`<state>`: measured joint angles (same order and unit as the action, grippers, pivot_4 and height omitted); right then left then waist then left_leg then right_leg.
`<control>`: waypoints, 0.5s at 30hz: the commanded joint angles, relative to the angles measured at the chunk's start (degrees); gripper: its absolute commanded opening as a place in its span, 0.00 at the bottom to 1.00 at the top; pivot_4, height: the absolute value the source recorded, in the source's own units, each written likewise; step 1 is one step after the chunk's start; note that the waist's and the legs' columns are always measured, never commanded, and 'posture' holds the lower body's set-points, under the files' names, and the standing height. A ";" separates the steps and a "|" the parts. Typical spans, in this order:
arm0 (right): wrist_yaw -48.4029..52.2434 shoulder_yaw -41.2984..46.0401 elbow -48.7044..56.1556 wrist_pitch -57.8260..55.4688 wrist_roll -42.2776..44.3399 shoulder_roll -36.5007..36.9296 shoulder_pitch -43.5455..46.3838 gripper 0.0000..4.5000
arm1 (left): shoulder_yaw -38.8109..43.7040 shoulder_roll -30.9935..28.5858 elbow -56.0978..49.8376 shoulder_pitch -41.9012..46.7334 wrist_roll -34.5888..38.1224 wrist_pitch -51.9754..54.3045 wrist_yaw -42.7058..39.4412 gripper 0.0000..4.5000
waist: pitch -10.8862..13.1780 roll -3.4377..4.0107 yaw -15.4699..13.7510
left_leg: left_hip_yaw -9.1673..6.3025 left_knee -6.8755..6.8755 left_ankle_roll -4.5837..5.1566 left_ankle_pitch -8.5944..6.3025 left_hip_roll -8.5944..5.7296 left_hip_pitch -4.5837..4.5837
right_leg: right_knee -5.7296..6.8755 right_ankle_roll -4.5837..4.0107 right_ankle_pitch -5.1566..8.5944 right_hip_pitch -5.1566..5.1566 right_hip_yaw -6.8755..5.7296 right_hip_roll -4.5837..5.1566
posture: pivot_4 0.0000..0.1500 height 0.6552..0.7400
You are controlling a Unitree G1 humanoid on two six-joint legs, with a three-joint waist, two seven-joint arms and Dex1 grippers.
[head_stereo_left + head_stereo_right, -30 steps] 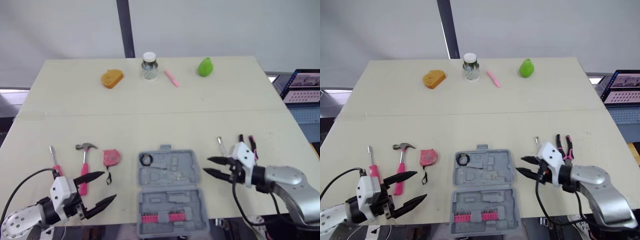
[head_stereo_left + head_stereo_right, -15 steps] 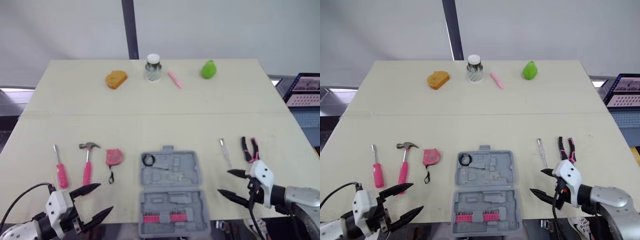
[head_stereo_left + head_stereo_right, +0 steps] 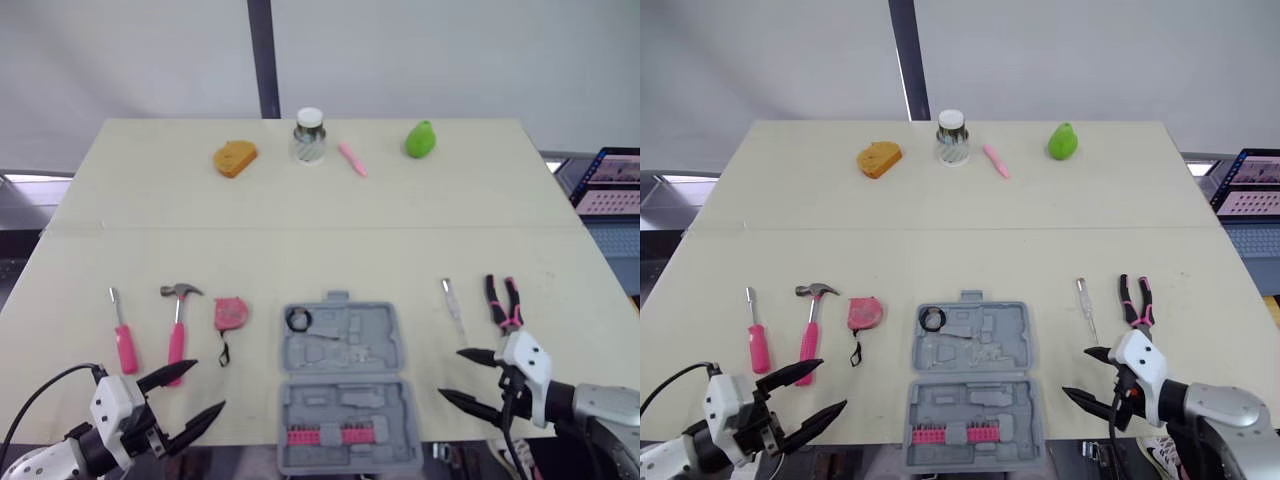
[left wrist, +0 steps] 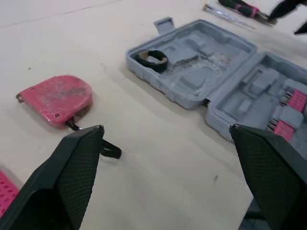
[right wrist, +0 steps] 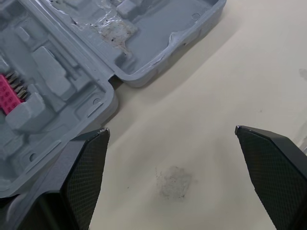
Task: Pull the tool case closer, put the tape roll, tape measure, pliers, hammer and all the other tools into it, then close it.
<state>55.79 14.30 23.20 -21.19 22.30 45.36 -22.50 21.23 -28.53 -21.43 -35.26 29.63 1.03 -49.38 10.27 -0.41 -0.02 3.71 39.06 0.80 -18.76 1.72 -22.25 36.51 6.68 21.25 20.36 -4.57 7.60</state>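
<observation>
Partly hidden hammer handle point(image 3: 177, 335) behind wide-open left end effector point(image 3: 208, 384); right end effector point(image 3: 450, 372) likewise wide.

You saw a matt grey plastic tool case point(image 3: 345, 345), a scuffed pink plastic tape measure point(image 4: 55, 98), and a smooth matt worktop point(image 3: 300, 230).

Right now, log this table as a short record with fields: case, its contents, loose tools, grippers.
case: grey plastic tool case, open, lying flat between the two grippers
in case: black tape roll in the far half; pink bit strip in the near half
left of case: pink tape measure, pink-handled hammer, pink-handled screwdriver
right of case: slim pale screwdriver, black-and-pink pliers
left gripper: open, empty
right gripper: open, empty
</observation>
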 commanded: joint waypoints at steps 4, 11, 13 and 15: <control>1.73 3.58 4.81 6.81 3.28 -1.56 0.70 0.99 | 1.22 7.39 -13.76 -4.47 1.46 8.43 16.44 1.00 | 0.00 -0.07 0.04 | -0.01 0.00 0.00 0.00 0.00 0.05 | -0.03 0.01 0.00 -0.07 0.02 -0.03 | 1.00 0.47; 2.80 4.18 6.40 10.19 5.76 -2.95 0.91 0.99 | -2.75 15.61 -19.12 -7.88 -4.82 11.24 27.86 1.00 | 0.00 -0.12 -0.45 | 0.00 0.01 0.00 0.00 -0.04 0.05 | -0.08 0.03 -0.01 -0.10 0.02 -0.08 | 1.00 0.47; 3.17 4.19 6.33 10.62 6.16 -2.85 1.13 0.99 | -4.02 17.33 -19.11 -7.54 -6.53 11.00 30.01 1.00 | 0.00 -0.12 -0.77 | 0.00 0.02 0.03 -0.02 -0.04 0.05 | -0.11 0.04 -0.02 -0.11 0.04 -0.08 | 1.00 0.47; 3.41 4.03 6.28 10.89 6.30 -2.77 1.14 0.99 | -4.86 18.43 -18.78 -7.10 -7.95 10.73 31.60 1.00 | 0.00 -0.12 -1.09 | 0.01 0.03 0.05 -0.04 -0.04 0.05 | -0.14 0.04 -0.02 -0.11 0.04 -0.08 | 1.00 0.47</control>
<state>58.33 16.62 27.61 -11.28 27.20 42.23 -21.34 16.82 -10.56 -38.26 -42.40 23.10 12.50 -19.31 10.26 -0.54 -1.11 3.73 39.08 0.86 -18.81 1.68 -22.20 36.36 6.72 21.23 20.24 -4.53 7.53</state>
